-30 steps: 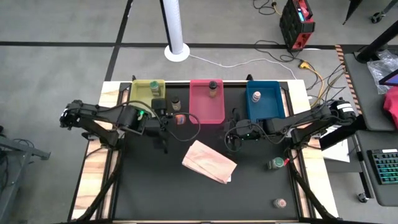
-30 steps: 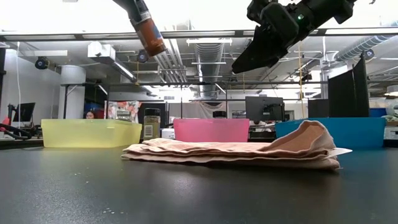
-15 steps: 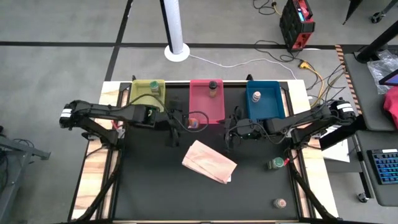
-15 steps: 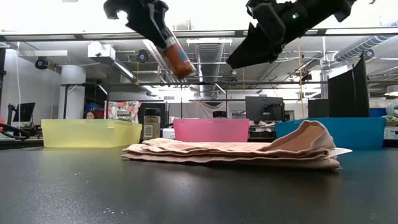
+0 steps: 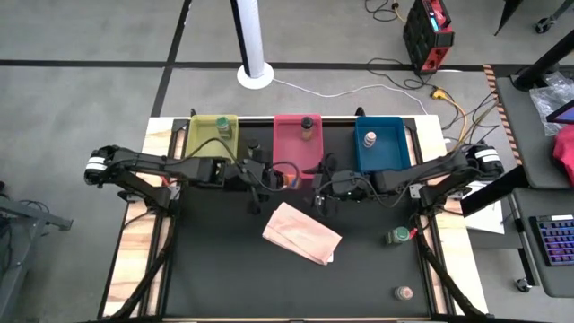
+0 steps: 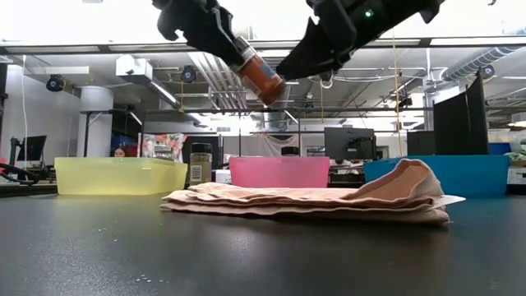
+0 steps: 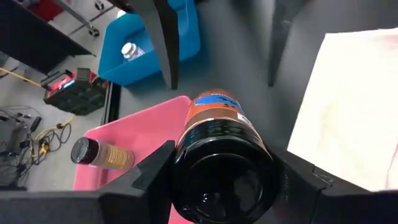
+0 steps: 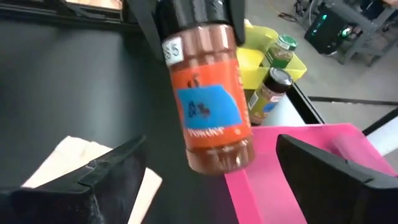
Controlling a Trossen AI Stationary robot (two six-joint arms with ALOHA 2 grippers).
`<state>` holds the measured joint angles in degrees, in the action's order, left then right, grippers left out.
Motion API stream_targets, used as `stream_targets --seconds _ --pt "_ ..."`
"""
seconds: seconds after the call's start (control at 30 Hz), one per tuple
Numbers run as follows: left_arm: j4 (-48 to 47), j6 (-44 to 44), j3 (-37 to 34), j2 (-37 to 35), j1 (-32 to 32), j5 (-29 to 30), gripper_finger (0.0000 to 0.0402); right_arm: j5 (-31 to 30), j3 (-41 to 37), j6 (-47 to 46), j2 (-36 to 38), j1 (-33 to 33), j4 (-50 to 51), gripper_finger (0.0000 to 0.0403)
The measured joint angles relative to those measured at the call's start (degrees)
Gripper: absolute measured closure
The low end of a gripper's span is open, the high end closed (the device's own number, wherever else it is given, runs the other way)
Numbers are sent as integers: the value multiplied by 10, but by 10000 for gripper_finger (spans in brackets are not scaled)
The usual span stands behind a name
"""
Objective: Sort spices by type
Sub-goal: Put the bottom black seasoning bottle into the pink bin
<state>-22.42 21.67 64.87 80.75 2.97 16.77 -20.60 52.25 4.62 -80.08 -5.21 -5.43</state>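
Observation:
My left gripper (image 5: 272, 177) is shut on a spice jar (image 5: 287, 179) with orange-brown contents, a blue label and a black cap. It holds the jar in the air over the near edge of the pink tray (image 5: 296, 157). My right gripper (image 5: 317, 187) is open just to the jar's right. Its two fingers (image 8: 118, 177) stand on either side of the jar's bottom end (image 8: 217, 155) without touching it. The jar also shows high up in the low view (image 6: 261, 76). My left gripper pinches the jar's black cap end (image 8: 189, 15) between its two fingers, coming from the table's left and slanting down. The jar is lifted clear and tilted, with its cap toward my left wrist and its bottom (image 6: 271, 89) pointing down toward the table's right.
The yellow tray (image 5: 204, 144) holds a green jar (image 5: 222, 128), and a dark-capped jar (image 8: 268, 93) stands beside it. The pink tray holds a brown jar (image 5: 308, 126). The blue tray (image 5: 386, 160) holds a pale jar (image 5: 369, 139). The folded pink cloth (image 5: 301, 233) lies mid-table. Two jars (image 5: 399, 236), (image 5: 404, 292) stand near the right edge.
My left gripper has carried the jar toward the table's right, from beside the yellow tray to the pink tray's near edge, and has tipped it further over. My right gripper has moved left toward the jar and has opened wider.

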Motion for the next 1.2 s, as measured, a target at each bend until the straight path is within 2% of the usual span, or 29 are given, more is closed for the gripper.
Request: stream_targets --seconds 0.17,0.3,0.4,0.57,0.6,0.93,1.03,1.2 --pt "5 -15 15 0 4 -33 217 -18 28 14 -28 0 7 50" --pt "8 -16 27 0 6 -37 216 -19 44 16 -43 0 17 72" --pt "8 -13 28 0 8 -43 200 -19 48 15 -51 0 21 111" --pt "8 -12 28 0 8 -44 180 -18 49 2 -53 0 24 218" --pt "7 -12 28 0 8 -43 177 -18 49 2 -52 0 24 227" --pt "3 1 27 -5 8 -42 169 -21 48 -19 -38 0 84 227" --pt "1 10 23 -17 8 -42 169 -49 44 -29 -26 -3 111 227" --pt "51 2 -27 -61 9 -58 168 -73 2 -33 -4 -16 66 227"
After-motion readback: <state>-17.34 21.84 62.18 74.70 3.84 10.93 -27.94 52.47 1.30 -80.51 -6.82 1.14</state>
